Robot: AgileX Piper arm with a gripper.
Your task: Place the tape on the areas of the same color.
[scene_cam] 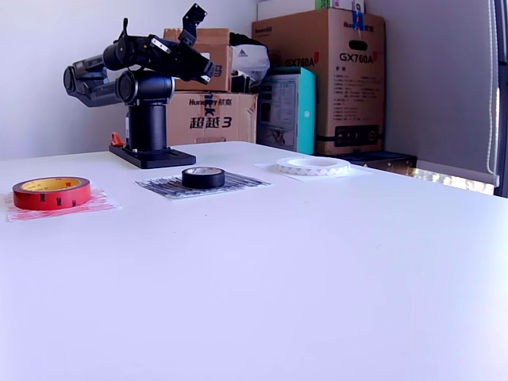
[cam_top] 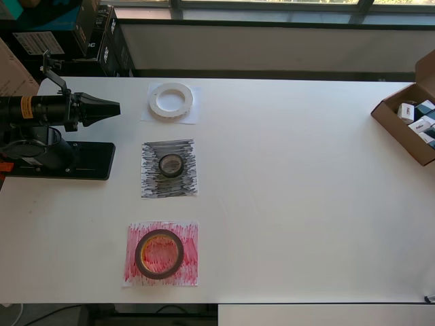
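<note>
White ring [cam_top: 171, 100] near claw [cam_top: 112, 107], apart, claw closed

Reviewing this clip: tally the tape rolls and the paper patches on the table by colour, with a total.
White: 2, the white roll and the white patch.
Black: 2, the black roll and the black patch.
Red: 2, the reddish-brown roll and the red patch.
Total: 6. Each roll lies on its matching patch.

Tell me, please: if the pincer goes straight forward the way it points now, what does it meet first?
Probably nothing. In the overhead view the pincer points toward that view's right, passing just below the white tape ring; the exterior view shows it raised well above the table.
</note>
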